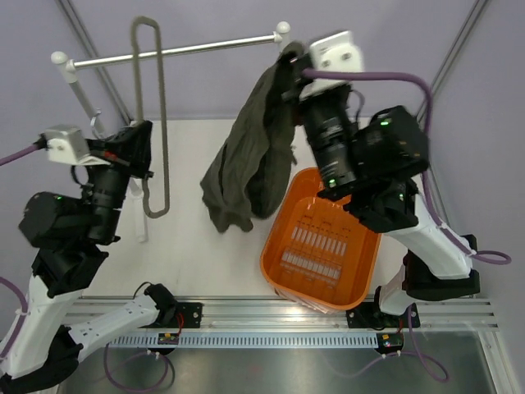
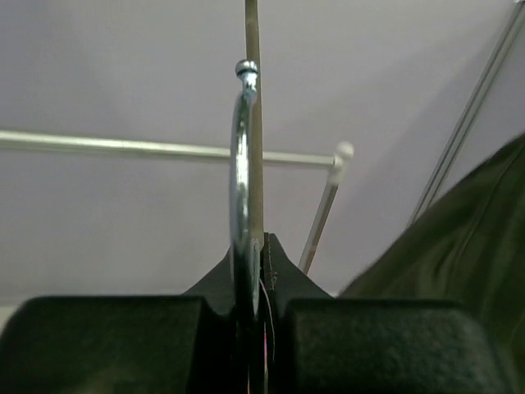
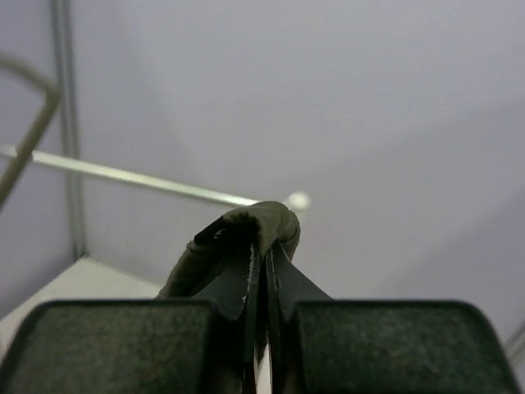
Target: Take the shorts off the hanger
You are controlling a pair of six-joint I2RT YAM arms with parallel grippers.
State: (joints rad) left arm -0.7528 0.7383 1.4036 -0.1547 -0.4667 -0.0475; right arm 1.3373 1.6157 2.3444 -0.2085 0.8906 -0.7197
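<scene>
The shorts (image 1: 250,156) are dark olive-green and hang in a bunch from my right gripper (image 1: 292,64), their lower end over the table beside the orange basket. In the right wrist view the gripper (image 3: 264,246) is shut on a fold of the shorts (image 3: 262,217). The hanger (image 1: 151,115), a thin grey-brown loop, is bare and stands apart to the left of the shorts. My left gripper (image 1: 141,144) is shut on it. In the left wrist view that gripper (image 2: 254,267) pinches the hanger's metal hook (image 2: 240,164). The shorts also show in the left wrist view (image 2: 467,238).
An orange basket (image 1: 279,246) stands on the table under my right arm. A silver rail with white ball ends (image 1: 180,49) crosses the back on a white stand (image 1: 82,98). It also shows in the left wrist view (image 2: 148,148) and the right wrist view (image 3: 139,178).
</scene>
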